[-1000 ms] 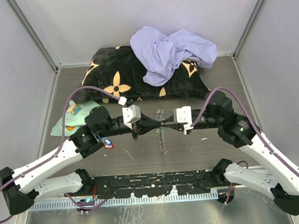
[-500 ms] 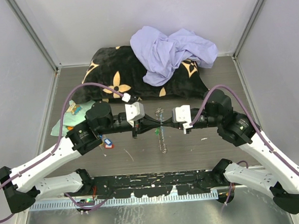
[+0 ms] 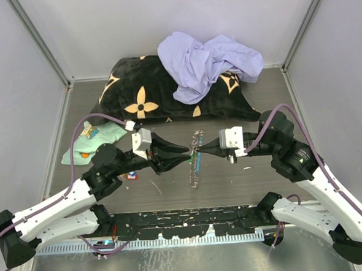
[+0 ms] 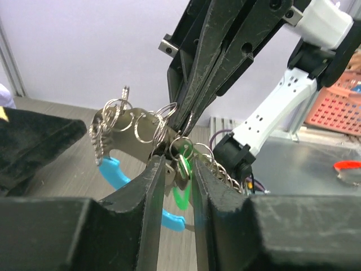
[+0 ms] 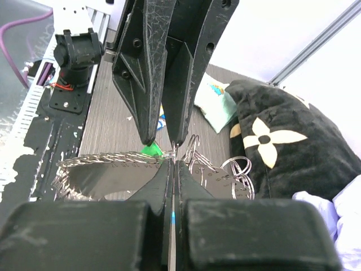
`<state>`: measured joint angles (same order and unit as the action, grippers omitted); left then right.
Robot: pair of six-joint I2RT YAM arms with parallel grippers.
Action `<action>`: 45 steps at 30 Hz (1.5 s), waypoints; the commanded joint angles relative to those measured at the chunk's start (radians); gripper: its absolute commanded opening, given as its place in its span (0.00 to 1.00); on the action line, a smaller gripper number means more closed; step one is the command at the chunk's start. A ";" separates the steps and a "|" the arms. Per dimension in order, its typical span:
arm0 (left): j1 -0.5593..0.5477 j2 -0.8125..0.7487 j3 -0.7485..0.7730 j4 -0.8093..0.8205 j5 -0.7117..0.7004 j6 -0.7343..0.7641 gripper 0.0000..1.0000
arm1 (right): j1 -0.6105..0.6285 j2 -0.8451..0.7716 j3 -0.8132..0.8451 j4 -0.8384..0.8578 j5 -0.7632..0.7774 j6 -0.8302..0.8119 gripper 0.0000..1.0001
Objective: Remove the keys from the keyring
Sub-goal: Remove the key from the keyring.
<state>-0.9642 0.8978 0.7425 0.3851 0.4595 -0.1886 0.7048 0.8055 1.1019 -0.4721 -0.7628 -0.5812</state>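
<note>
The keyring (image 3: pixel 196 165), a silver chain with a flat metal plate (image 4: pixel 138 127) and a light-blue crescent (image 4: pixel 115 172), hangs above the table between both arms. My right gripper (image 3: pixel 201 149) is shut on its top edge (image 5: pixel 174 162). From the left, my left gripper (image 3: pixel 186 155) stands open, its fingers either side of a green-tagged key (image 4: pixel 184 164) that still hangs from a ring. The right wrist view shows that green tag (image 5: pixel 151 149) just below the left fingertips (image 5: pixel 148 132). Other keys are hard to make out among the rings.
A black flowered pillow (image 3: pixel 166 96) with a lavender cloth (image 3: pixel 207 60) on it lies at the back. A mint-green cloth (image 3: pixel 92 141) is at the left. A small red and blue item (image 3: pixel 131 174) lies on the table under the left arm. Walls close in both sides.
My left gripper has opened and its wrist has drawn back to the left. The right wrist has shifted slightly right and its gripper has closed on the hanging keyring.
</note>
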 commanded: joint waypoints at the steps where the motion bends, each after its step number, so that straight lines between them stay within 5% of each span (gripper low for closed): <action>1: 0.013 -0.059 -0.055 0.284 -0.032 -0.128 0.24 | -0.007 -0.035 -0.011 0.145 -0.043 0.056 0.01; 16: 0.013 0.023 -0.042 0.459 0.086 -0.211 0.05 | -0.027 -0.074 -0.093 0.285 -0.067 0.129 0.01; 45: 0.013 0.058 -0.025 0.384 0.082 -0.100 0.15 | -0.030 -0.071 -0.092 0.271 -0.073 0.124 0.01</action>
<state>-0.9535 0.9798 0.6842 0.7246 0.5541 -0.3187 0.6746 0.7460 0.9890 -0.2787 -0.8185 -0.4671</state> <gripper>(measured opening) 0.145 0.034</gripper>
